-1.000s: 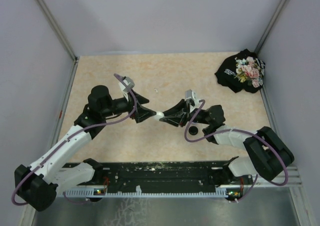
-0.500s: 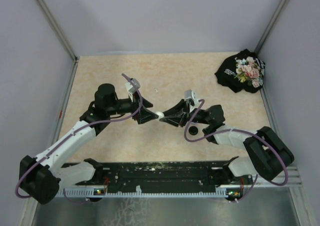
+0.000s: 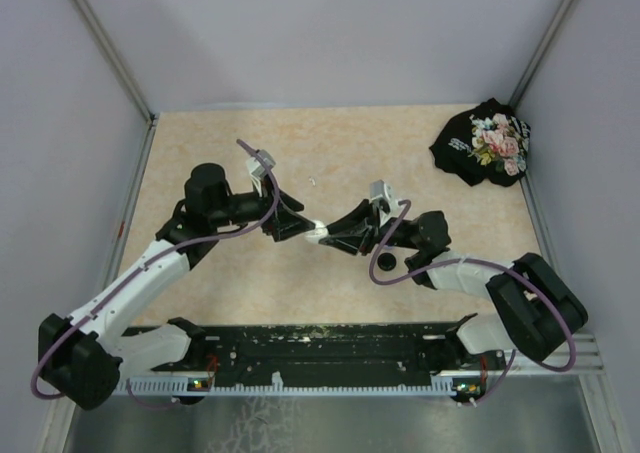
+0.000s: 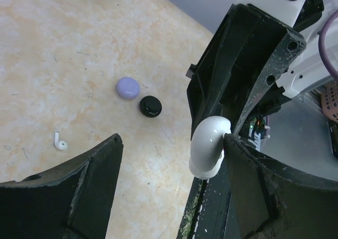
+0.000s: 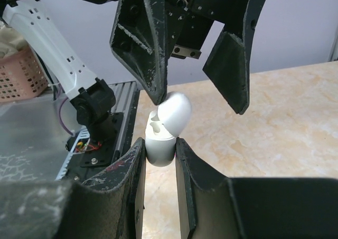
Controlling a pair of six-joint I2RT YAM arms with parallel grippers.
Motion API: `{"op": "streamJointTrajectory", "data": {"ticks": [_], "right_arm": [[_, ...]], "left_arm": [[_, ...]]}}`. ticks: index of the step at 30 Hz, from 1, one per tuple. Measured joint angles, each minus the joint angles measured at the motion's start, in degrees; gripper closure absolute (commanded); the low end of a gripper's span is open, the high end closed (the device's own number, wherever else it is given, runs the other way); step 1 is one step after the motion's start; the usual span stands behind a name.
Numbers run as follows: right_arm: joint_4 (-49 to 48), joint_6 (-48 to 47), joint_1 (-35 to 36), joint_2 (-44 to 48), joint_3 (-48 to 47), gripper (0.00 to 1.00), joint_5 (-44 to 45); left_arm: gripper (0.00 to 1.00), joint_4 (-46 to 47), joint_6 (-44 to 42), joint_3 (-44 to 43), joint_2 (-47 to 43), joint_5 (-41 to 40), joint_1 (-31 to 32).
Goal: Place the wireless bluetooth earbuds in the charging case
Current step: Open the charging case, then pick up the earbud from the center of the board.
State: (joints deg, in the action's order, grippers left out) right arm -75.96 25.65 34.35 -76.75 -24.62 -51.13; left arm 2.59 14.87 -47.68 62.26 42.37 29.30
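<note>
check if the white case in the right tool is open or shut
Open: the white case has its lid tilted up, a hollow showing inside; the right tool grips its base.

left arm [image 3: 150,268] shifted, left pincer [image 3: 302,229] apparently narrower

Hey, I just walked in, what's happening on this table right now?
The right gripper is clamped on a white charging case with its lid flipped open. The left gripper has its jaws open at that lid, holding nothing. A white earbud lies loose on the table near a lavender case and a black case.
</note>
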Motion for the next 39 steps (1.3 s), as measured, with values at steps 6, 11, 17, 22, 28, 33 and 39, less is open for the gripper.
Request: {"op": "streamJointTrajectory", "data": {"ticks": [6, 11, 17, 22, 28, 33, 39], "right_arm": [[-1.6, 0.5, 0.4, -0.4, 0.3, 1.0, -1.5], [-2.7, 1.4, 0.5, -0.7, 0.3, 1.0, -1.9], [-2.8, 1.2, 0.5, -0.8, 0.7, 1.0, -1.5], [-0.3, -1.3, 0.2, 0.3, 2.7, 1.0, 1.7], [7.7, -7.5, -0.1, 6.6, 6.5, 1.0, 9.8], [11.0, -11.5, -0.2, 11.3, 10.8, 1.0, 18.6], [10.3, -14.0, -0.4, 13.8, 16.5, 1.0, 29.8]], "left_arm": [[0.19, 0.0, 1.0, -0.2, 0.0, -1.4, -0.7], [0.19, 0.0, 1.5, -0.2, 0.1, -1.6, -0.9], [0.17, -0.1, 1.9, -0.2, 0.0, -2.6, -0.9], [0.17, -1.8, 1.9, -0.4, -1.2, -8.0, -1.2], [0.18, -4.5, 1.9, -0.4, -1.4, -14.3, -1.2], [0.21, -5.3, 3.7, -0.4, 1.7, -18.8, -0.8], [0.24, -6.1, 5.5, -0.4, 8.3, -27.4, 1.9]]}}
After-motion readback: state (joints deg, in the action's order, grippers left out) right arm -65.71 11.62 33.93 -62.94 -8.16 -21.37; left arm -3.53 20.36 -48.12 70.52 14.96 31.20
